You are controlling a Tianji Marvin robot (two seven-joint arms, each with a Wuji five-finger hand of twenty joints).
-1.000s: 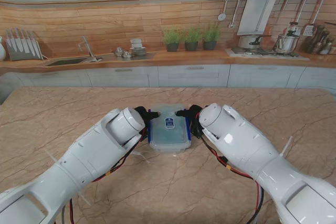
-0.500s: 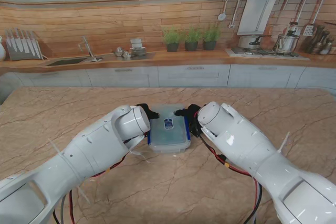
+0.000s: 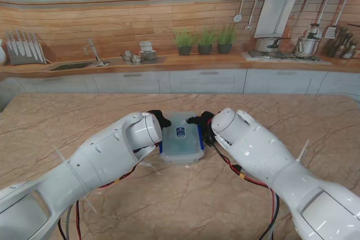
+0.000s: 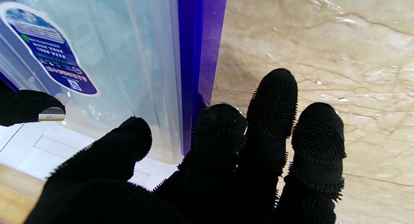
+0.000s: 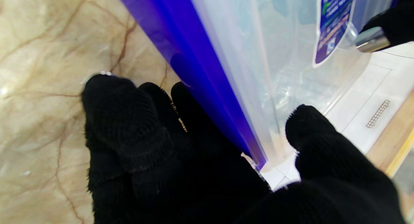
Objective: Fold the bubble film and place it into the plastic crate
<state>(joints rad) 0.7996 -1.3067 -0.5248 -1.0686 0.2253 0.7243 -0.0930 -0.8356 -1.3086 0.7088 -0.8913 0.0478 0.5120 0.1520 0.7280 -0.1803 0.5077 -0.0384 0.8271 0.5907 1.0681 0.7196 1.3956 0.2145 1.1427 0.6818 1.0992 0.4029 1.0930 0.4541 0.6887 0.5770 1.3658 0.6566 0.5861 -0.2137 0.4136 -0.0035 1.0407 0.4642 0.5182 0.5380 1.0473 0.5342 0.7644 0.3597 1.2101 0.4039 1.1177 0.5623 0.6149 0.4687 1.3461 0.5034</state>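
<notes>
One plastic crate (image 3: 180, 139) (blue-edged), two robot hands: left (image 3: 159, 120), right (image 3: 201, 123).

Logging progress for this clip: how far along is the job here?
Late stage, seemingly. The lidded crate sits closed, crinkled film faintly visible through its wall. Left hand and right hand grip its blue edges from either side. No loose film shows on the table; only letting go appears left.

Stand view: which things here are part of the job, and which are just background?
Job: plastic crate with blue side clips, left hand and right hand at its sides.
Background: potted herbs, knife rack, sink tap, pots on the stove.
</notes>
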